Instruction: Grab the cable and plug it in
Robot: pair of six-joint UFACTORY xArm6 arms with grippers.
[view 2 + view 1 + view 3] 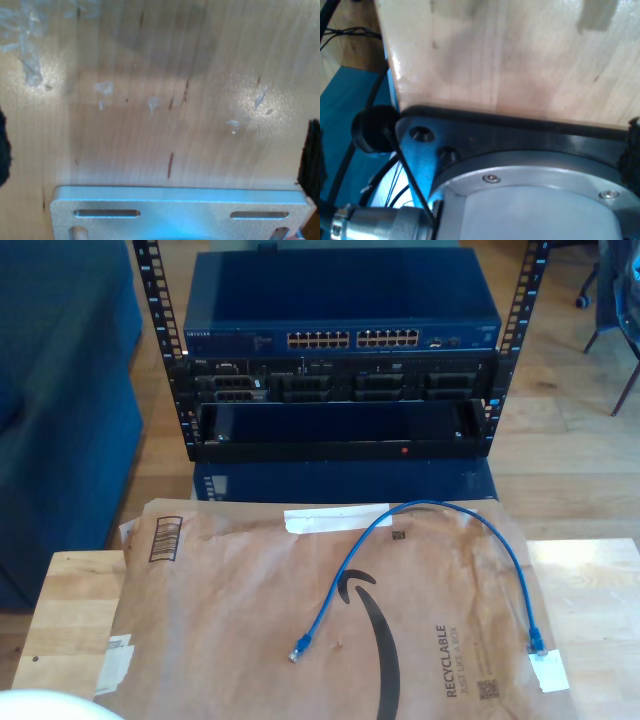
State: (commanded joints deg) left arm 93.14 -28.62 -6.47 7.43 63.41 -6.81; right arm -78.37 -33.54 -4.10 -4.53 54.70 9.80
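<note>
- The cable (536, 645), thin and bright blue, lay in an arch on a flattened brown paper mailer (230, 620) spread over the wooden table (75, 605), in the lower half of the exterior view.
- Its crown sat near the mailer's far edge, centre-right of the frame; both legs ran down toward the lower edge.
- One clear plug (298, 651) rested at lower centre of the frame; the other plug (537, 647) rested at lower right, just beside a white label (549, 673).
- Long axis at each plug ran roughly near-to-far, the plug tips pointing toward the frame's bottom and away from the rack.
- The network switch (340, 328), with its row of ports (353, 339), stood in the rack at upper centre of the frame, beyond the cable's crown.
- First wrist view: bare wood, a dark mounting plate and a metal flange. Jaws not visible; could not tell whether my first gripper was apart or together.
- Second wrist view: bare wood and a silver slotted plate. Same verdict for my second gripper: could not tell.
- Judgement: which arm stood nearer either plug could not be settled. Whichever plug is taken must be turned about to face the ports.
</note>
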